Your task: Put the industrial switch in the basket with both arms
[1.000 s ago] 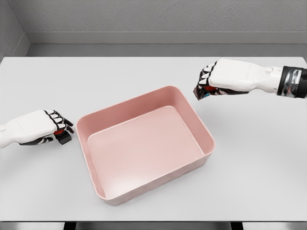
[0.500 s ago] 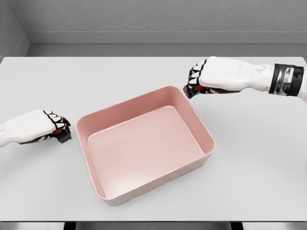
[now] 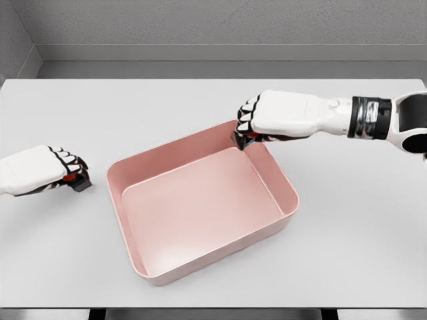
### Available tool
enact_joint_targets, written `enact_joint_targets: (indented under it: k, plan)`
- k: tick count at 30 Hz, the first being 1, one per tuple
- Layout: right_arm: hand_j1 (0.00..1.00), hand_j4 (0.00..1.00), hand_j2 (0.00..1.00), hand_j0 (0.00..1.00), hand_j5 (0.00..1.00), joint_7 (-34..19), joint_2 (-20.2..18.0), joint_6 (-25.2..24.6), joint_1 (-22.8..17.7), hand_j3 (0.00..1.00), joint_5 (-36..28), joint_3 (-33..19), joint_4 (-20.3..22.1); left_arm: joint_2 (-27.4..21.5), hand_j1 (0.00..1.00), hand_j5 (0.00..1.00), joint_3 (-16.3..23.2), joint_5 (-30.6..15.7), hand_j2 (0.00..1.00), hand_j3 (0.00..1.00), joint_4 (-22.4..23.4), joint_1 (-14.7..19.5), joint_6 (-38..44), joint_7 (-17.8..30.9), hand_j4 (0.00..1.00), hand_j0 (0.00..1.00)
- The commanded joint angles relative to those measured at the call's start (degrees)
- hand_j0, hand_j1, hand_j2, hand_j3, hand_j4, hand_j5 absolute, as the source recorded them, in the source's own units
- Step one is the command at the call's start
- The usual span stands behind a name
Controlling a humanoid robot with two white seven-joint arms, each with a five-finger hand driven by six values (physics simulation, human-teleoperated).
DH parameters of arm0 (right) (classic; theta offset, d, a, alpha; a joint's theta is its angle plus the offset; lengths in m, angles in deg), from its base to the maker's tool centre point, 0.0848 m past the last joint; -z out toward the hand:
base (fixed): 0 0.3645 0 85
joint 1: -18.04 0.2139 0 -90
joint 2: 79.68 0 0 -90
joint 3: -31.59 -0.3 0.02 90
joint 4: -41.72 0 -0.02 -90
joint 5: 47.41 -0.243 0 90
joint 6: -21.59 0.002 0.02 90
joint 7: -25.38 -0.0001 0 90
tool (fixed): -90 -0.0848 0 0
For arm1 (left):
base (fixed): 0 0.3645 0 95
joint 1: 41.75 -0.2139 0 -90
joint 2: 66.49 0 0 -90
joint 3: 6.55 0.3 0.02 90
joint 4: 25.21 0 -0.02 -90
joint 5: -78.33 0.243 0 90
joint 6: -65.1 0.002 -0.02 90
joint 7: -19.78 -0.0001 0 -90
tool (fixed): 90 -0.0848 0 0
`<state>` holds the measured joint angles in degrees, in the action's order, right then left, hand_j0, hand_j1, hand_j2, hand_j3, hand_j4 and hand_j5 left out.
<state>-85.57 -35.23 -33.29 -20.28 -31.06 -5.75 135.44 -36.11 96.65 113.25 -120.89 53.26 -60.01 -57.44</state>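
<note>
The pink basket sits in the middle of the white table. My right hand hovers over the basket's far right corner, fingers shut on a dark industrial switch that is mostly hidden under them. At the left edge, my left hand is above the table, left of the basket and apart from it. It is shut on a second switch with a red part showing between the fingers.
The white table spreads out on all sides of the basket. A grey wall runs behind its far edge. The basket's inside holds nothing that I can see.
The right hand has carried its switch left and slightly down, from beside the basket to over its far right corner. The left hand drew back to the left and slightly up with its switch.
</note>
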Motion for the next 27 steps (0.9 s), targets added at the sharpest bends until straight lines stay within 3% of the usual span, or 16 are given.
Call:
enact_joint_targets:
  k: [1,4,5,6,9,11,17,27]
  plan:
    - [0.42,0.42,0.42,0.42,0.42,-0.7,0.7,-0.1,0.0,0.42,-0.4,0.7,0.2,-0.7,0.49,0.49,-3.1,-1.2,0.49,0.49,-2.1,0.0,0.1,0.0,0.49,0.49]
    - [0.44,0.44,0.44,0.44,0.44,-0.8,1.2,-0.1,0.4,0.44,-0.4,0.8,0.3,-1.6,0.49,0.49,-5.5,-2.0,0.49,0.49,-3.5,-0.3,0.1,-0.7,0.49,0.49]
    - [0.49,0.49,0.49,0.49,0.49,-0.8,1.2,-0.1,0.4,0.49,-0.3,0.8,0.3,-1.6,0.49,0.49,-5.5,-2.3,0.49,0.49,-3.8,-0.3,0.1,-0.7,0.49,0.49]
    - [0.55,0.55,0.55,0.55,0.55,-0.8,1.2,-0.1,0.9,0.55,-0.3,0.7,0.3,-1.6,0.49,0.49,-5.6,-2.3,0.49,0.49,-4.0,-0.3,0.1,-0.7,0.49,0.49]
    - [0.92,0.92,0.92,0.92,0.92,-0.9,2.6,-0.1,2.0,0.92,-0.3,0.6,0.3,-1.5,0.49,0.49,-7.0,-2.4,0.49,0.49,-5.4,-0.3,0.1,-0.7,0.49,0.49]
    - [0.98,0.98,0.98,0.98,0.98,-1.0,3.2,-0.1,2.8,0.98,-0.3,0.6,0.3,-1.4,0.49,0.49,-7.0,-2.4,0.49,0.49,-5.4,-0.1,0.1,-0.7,0.49,0.49]
    - [1.0,1.0,1.0,1.0,1.0,-0.9,2.0,-0.1,2.7,1.0,-0.4,0.1,0.2,-0.9,0.48,0.48,-6.8,-2.4,0.48,0.48,-5.4,1.1,0.1,-0.8,0.48,0.48]
    - [1.0,1.0,1.0,1.0,1.0,-0.3,-7.4,-0.1,1.3,1.0,-1.0,-3.0,-0.9,1.3,0.48,0.48,-6.3,-2.4,0.48,0.48,-5.5,3.1,0.1,-2.3,0.48,0.48]
